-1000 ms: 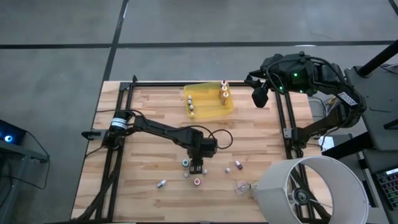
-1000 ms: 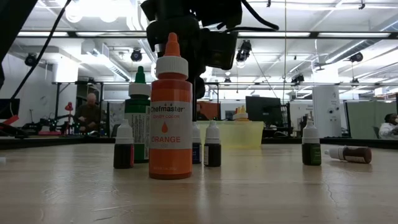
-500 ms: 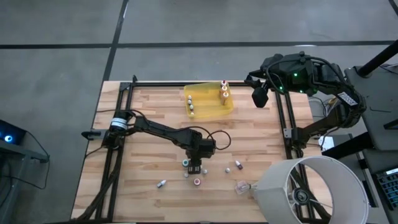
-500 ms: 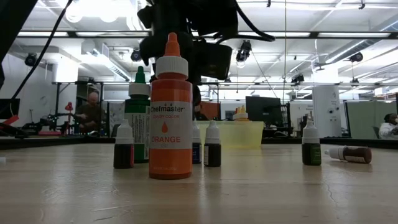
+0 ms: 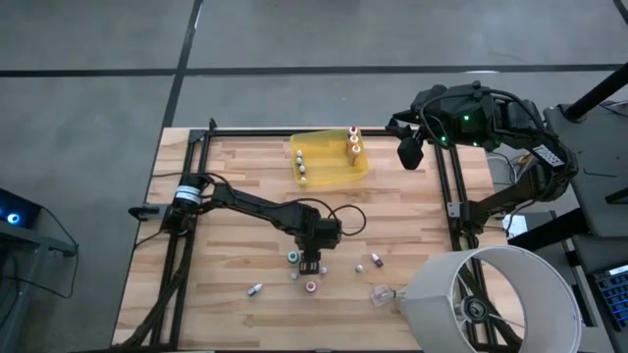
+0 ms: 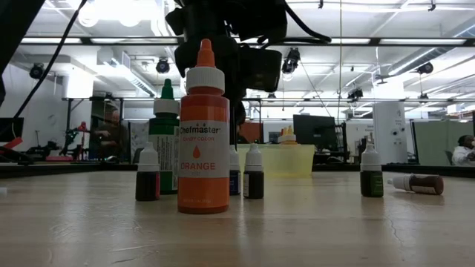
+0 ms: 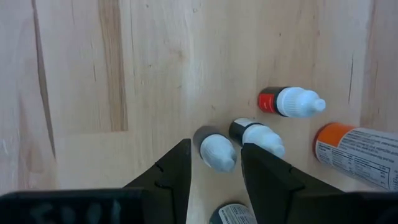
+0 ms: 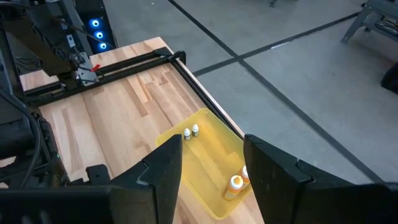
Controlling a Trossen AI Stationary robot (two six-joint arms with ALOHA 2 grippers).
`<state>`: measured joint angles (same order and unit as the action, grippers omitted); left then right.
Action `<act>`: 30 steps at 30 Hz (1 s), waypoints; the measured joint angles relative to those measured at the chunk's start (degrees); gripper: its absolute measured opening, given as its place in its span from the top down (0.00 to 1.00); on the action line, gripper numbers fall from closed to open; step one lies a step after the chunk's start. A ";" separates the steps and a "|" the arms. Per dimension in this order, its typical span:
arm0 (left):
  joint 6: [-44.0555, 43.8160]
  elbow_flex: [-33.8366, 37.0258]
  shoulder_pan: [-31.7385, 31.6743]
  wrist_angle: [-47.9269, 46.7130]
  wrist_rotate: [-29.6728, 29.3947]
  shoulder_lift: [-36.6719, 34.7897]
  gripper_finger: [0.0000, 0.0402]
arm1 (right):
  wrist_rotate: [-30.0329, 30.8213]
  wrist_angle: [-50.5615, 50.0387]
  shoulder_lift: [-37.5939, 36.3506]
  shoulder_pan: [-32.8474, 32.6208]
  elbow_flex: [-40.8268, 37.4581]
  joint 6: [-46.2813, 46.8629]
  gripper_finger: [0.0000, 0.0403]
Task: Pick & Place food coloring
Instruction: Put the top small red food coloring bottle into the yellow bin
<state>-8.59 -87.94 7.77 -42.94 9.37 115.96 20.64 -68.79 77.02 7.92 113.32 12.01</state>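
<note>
We see the left gripper (image 7: 214,168) over a white-capped bottle (image 7: 217,151) — jaws spread, seemingly not touching it. Right gripper (image 8: 211,180) waits to the right of the yellow tray (image 8: 211,158), jaws spread.

Pale wooden plank tabletop (image 5: 235,167): translucent yellow plastic tray (image 5: 329,167) at 12 o'clock; small capped food-colouring bottles (image 5: 312,286) scattered toward 6 o'clock.
</note>
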 joint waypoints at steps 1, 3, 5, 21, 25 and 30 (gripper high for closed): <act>0.13 0.00 0.00 0.00 0.00 -0.01 0.72 | 0.02 0.00 -0.01 0.00 0.00 0.00 0.59; 0.37 0.00 0.00 0.03 0.00 -0.02 0.72 | 0.07 0.00 -0.01 -0.01 0.00 0.00 0.59; 0.39 0.00 -0.03 0.13 0.00 -0.02 0.72 | 0.09 0.00 -0.01 -0.02 0.00 0.00 0.59; 0.65 0.13 -0.11 0.88 -0.02 -0.02 0.72 | 0.35 0.00 -0.01 -0.04 0.00 0.00 0.59; 0.65 0.13 -0.11 0.76 -0.02 -0.02 0.72 | 0.36 0.00 -0.01 -0.04 0.00 0.00 0.59; 0.69 0.13 -0.11 0.22 -0.02 -0.02 0.72 | 0.37 0.02 -0.01 -0.02 0.00 0.00 0.59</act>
<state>-7.90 -87.81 7.66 -42.72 9.34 115.94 21.02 -68.77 77.01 7.90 113.32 12.01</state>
